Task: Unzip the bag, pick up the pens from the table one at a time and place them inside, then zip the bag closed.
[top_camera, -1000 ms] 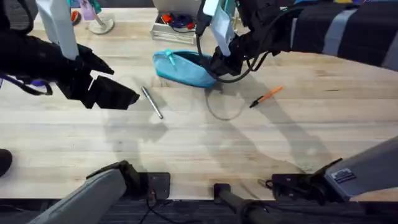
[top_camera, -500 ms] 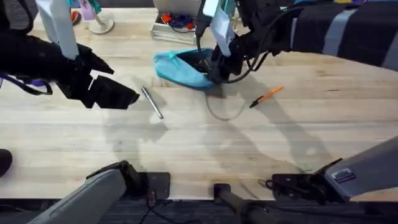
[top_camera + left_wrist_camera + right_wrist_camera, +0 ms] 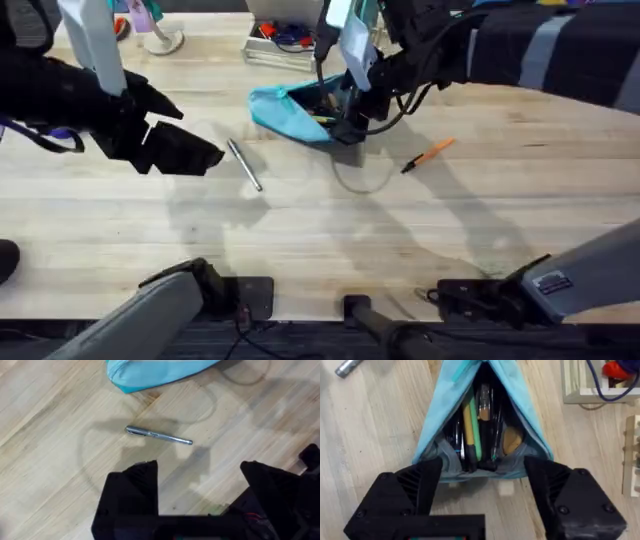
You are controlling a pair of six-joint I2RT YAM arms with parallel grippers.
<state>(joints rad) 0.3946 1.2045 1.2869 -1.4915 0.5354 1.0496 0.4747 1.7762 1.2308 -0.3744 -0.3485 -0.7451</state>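
The turquoise bag (image 3: pixel 290 108) lies at the back middle of the table (image 3: pixel 320 230), its zipper undone and its mouth gaping. In the right wrist view the bag (image 3: pixel 520 405) holds several pens and pencils. My right gripper (image 3: pixel 347 128) is open at the bag's right end, and that end lies between its black fingers (image 3: pixel 420 485). The silver pen (image 3: pixel 244 165) lies left of the bag. My left gripper (image 3: pixel 205 158) hovers open just left of it, and in its own view that pen (image 3: pixel 159 436) lies ahead of the fingers (image 3: pixel 132 490). To the right lies the orange pen (image 3: pixel 428 155).
A tray of cables and small items (image 3: pixel 275 40) stands behind the bag, and it appears as a wooden tray (image 3: pixel 600 385) in the right wrist view. A white stand (image 3: pixel 160 40) is at the back left. Bare wood spans the front half of the table.
The bag's mouth has spread wide open at its right end under my right gripper, showing the items inside. The left arm and both loose pens have stayed put.
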